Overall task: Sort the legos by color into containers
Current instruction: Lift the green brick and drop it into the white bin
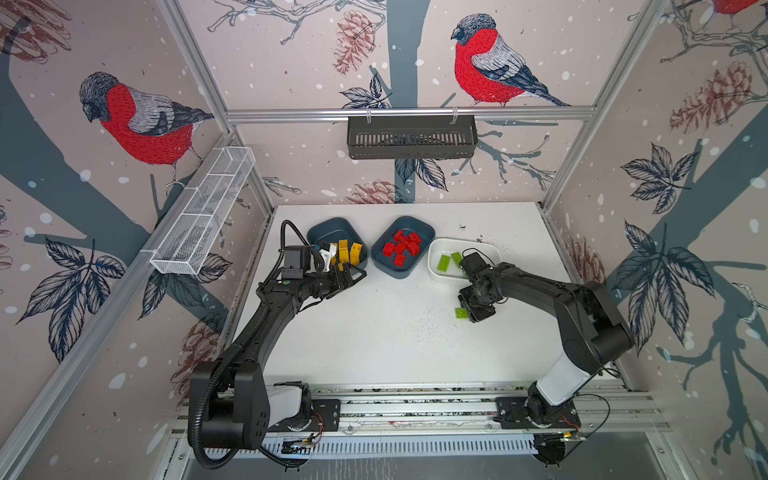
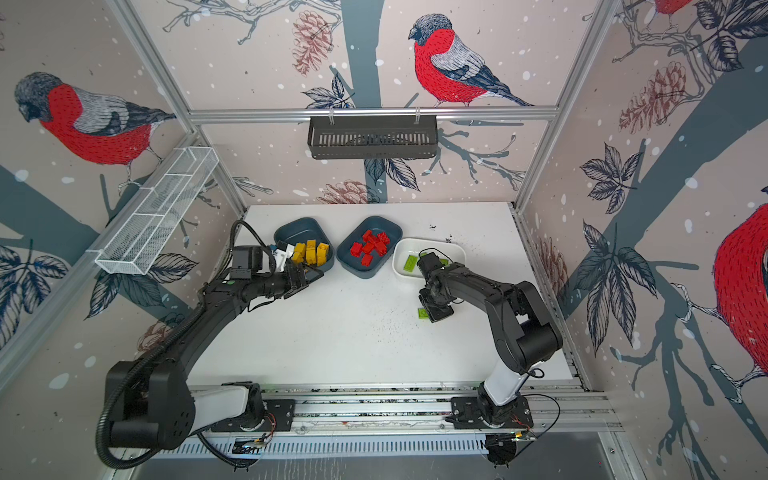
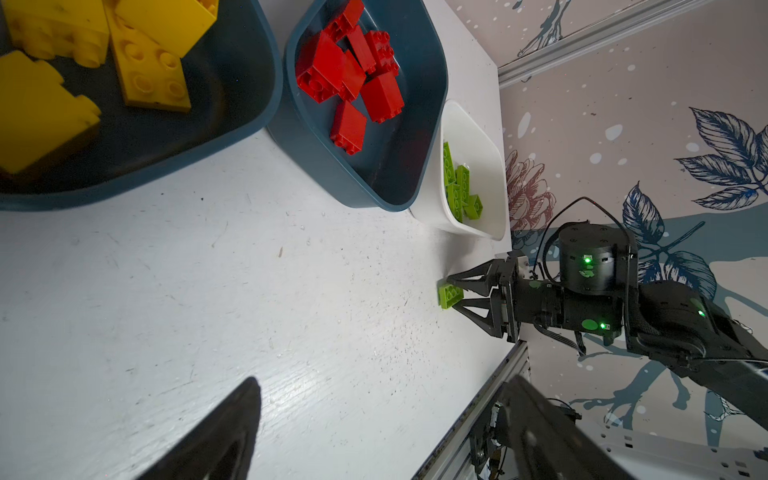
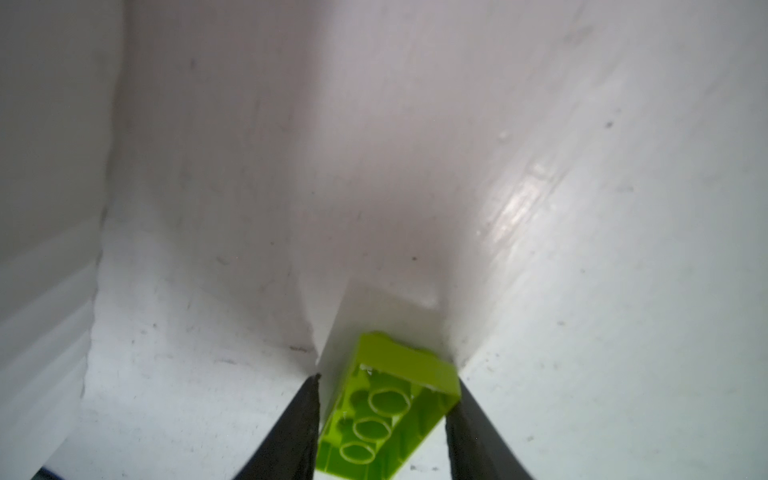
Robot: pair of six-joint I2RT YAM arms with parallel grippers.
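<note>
Right gripper (image 4: pixel 387 376) jaws astride lime lego (image 4: pixel 386 415)

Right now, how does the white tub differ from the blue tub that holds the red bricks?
The white tub holds green bricks; the blue tub holds red bricks. The blue tub's pile looks larger than the white tub's. In both top views the right arm hides part of the white tub, not the blue tub. Both are shallow, rounded and similar in size, side by side on the table.
</note>
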